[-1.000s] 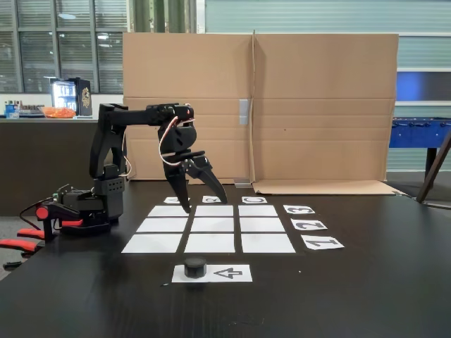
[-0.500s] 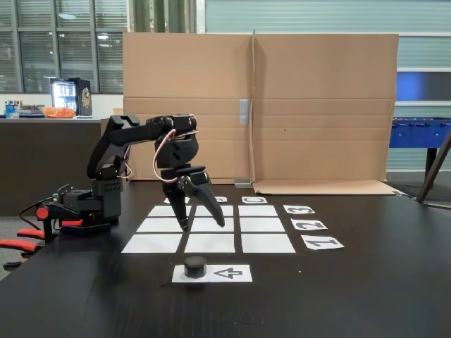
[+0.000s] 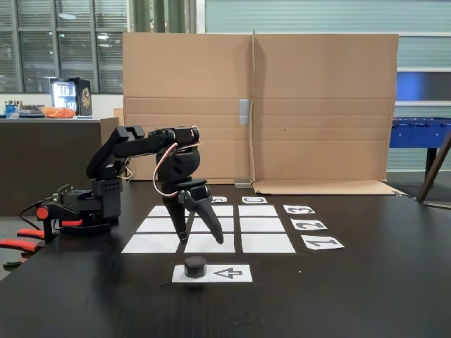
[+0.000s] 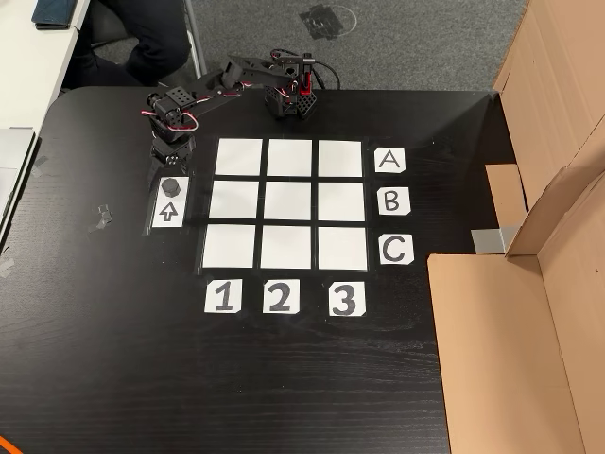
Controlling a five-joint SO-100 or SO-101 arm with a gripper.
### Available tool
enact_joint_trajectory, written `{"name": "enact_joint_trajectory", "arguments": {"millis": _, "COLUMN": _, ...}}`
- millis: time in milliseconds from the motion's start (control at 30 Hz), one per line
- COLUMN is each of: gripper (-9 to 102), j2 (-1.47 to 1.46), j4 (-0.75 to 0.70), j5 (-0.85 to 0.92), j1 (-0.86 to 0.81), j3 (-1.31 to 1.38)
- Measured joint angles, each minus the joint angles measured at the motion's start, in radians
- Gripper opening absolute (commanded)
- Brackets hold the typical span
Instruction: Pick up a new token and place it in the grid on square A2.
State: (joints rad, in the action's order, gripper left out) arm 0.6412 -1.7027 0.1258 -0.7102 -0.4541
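The token, a small dark puck, sits on the left end of the white arrow sheet. My gripper is open, with its fingers spread and pointing down and nothing between them. It hovers just behind and above the token, off the grid's edge beside the first column. The grid is made of white paper squares with nothing on them. Square A2 is bare. It is the middle square of the row next to the arm's base.
Printed labels A, B, C and 1, 2, 3 edge the grid. A cardboard wall closes the far side. Red-handled tools lie beside the arm's base. A small scrap lies near the arrow sheet.
The arm has stretched out and come down. This carried the open gripper a short way toward the token, and the fingers stayed open.
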Motion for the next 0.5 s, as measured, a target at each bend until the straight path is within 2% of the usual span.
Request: {"name": "enact_joint_trajectory", "arguments": {"millis": 500, "gripper": 43, "j2": -0.049, "j4": 0.0, "j5": 0.0, "j1": -0.035, "j3": 0.04}}
